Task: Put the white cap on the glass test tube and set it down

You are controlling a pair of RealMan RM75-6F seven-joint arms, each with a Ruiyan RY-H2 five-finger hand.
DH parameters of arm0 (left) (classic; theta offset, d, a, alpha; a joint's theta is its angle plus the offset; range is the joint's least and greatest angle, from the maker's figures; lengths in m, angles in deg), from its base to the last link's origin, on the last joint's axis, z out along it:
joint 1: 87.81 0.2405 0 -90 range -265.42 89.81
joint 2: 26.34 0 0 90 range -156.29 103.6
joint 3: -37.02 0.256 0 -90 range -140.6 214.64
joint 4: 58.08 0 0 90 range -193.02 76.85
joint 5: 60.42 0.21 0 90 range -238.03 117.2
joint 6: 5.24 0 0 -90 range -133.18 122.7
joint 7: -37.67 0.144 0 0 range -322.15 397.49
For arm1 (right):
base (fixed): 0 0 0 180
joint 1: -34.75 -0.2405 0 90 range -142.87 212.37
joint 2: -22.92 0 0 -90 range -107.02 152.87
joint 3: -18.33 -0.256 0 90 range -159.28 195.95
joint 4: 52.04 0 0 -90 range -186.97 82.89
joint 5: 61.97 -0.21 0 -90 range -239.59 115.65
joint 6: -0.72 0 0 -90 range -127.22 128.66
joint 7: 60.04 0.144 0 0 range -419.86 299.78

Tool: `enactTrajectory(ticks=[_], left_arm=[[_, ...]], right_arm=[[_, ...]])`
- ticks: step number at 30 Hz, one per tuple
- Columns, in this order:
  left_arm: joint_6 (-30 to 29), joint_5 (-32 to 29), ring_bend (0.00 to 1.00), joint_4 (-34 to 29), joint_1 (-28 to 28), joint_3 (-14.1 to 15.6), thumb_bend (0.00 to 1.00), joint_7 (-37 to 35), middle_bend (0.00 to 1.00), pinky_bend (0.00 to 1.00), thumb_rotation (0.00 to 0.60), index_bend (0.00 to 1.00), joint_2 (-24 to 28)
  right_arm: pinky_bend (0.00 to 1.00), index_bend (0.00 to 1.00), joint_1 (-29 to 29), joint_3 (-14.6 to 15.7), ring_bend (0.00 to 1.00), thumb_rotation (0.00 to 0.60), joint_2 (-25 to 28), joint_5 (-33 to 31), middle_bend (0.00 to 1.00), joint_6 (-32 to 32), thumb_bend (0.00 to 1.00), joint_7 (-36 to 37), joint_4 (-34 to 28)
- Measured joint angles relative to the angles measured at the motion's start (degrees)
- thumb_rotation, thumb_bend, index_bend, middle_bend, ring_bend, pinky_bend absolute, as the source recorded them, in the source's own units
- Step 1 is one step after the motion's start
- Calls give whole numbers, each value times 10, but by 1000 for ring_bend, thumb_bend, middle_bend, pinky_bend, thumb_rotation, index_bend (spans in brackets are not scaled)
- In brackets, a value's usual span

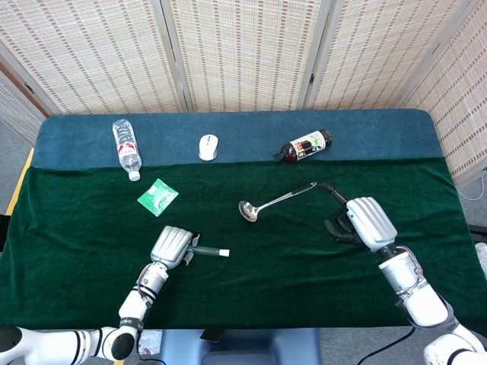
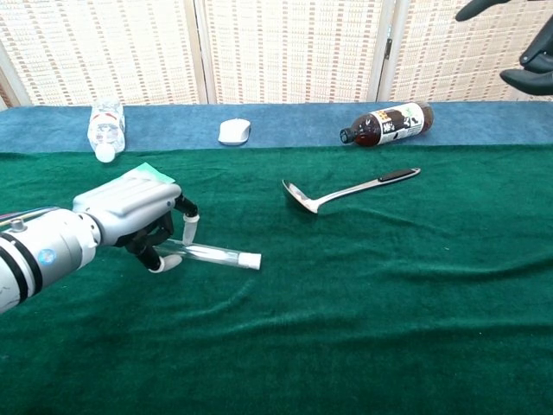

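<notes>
The glass test tube [image 2: 210,252] lies flat on the green cloth with the white cap [image 2: 251,259] on its right end. My left hand [image 2: 130,220] is low over the cloth, its fingers still curled around the tube's closed end. In the head view, the left hand [image 1: 173,246] sits at the front left, with the tube [image 1: 207,252] and cap [image 1: 224,253] pointing right from it. My right hand [image 1: 364,220] hangs well off to the right, fingers apart and holding nothing. Only the fingertips of the right hand [image 2: 531,65] show in the chest view's top right corner.
A metal ladle [image 1: 274,201] lies mid-table between the hands. Along the blue back strip are a water bottle [image 1: 126,147], a white mouse [image 1: 208,146] and a dark bottle [image 1: 303,145]. A green packet [image 1: 157,197] lies just behind the left hand.
</notes>
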State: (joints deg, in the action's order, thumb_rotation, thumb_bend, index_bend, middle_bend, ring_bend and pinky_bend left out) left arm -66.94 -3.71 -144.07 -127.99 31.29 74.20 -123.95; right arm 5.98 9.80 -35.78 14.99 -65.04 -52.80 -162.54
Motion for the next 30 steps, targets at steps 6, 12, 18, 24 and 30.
enactTrajectory(ticks=[6, 12, 18, 24, 30], left_arm=[[1, -15, 873, -13, 1, 4, 521, 19, 942, 867, 600, 293, 8], [-13, -15, 788, -57, 10, 10, 520, 29, 835, 867, 600, 154, 44], [-68, 43, 606, -112, 48, 21, 519, -20, 609, 724, 600, 221, 123], [-139, 125, 324, -128, 108, 36, 504, -126, 334, 388, 600, 224, 216], [-238, 178, 225, -107, 184, 48, 500, -204, 241, 236, 600, 216, 261]], right_arm=[[1000, 137, 8, 1, 1000, 600, 0, -4, 959, 1, 513, 5, 13], [1000, 137, 21, 8, 1000, 600, 7, -13, 916, -2, 512, -13, 30], [882, 131, 56, 27, 847, 600, 24, -15, 619, -25, 512, -32, 47], [434, 130, 96, 45, 365, 600, 26, 12, 297, -75, 511, -34, 79], [229, 129, 145, 61, 161, 600, 6, 48, 137, -146, 512, -21, 128]])
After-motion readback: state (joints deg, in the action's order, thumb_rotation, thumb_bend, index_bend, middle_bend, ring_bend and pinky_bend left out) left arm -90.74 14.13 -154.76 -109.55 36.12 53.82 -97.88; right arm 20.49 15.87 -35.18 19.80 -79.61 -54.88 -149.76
